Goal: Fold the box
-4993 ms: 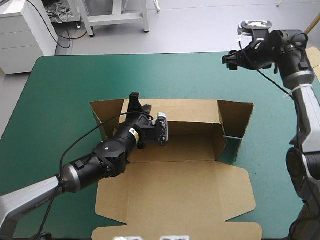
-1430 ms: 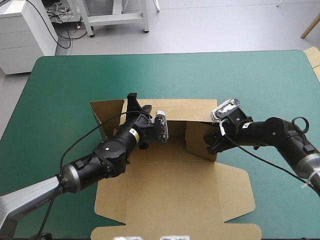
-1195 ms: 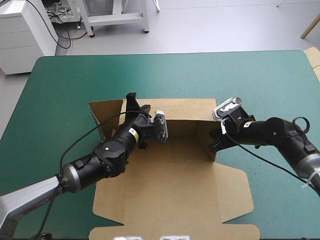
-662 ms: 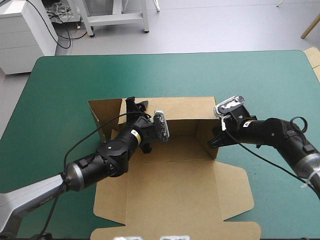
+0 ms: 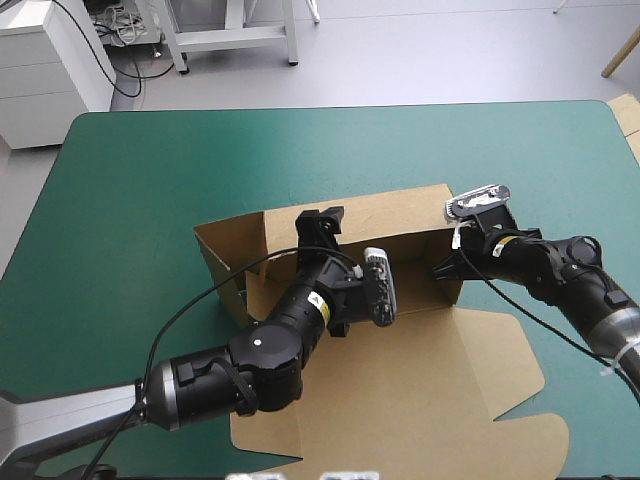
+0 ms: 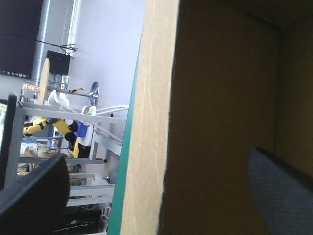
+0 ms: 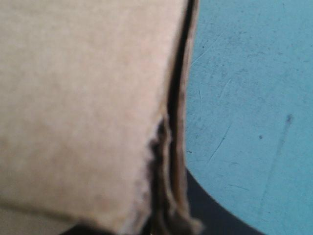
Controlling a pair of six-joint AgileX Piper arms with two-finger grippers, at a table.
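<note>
The brown box lies skewed on the teal-green table, its lid flat toward the near edge and its back wall raised. My left gripper is open astride the top of that wall. In the left wrist view the wall's edge runs between the two parted black fingers of the left gripper. My right gripper is shut on the box's right end wall. In the right wrist view the doubled board edge sits in the right gripper.
The box's left side flap stands up, slanting outward. Teal-green cover stretches wide beyond the box toward the far edge and on the left. A pale board edge shows at the table's right edge.
My left gripper has opened. The right gripper has pulled the box's right end rightward, and the whole box has slid and turned on the table.
</note>
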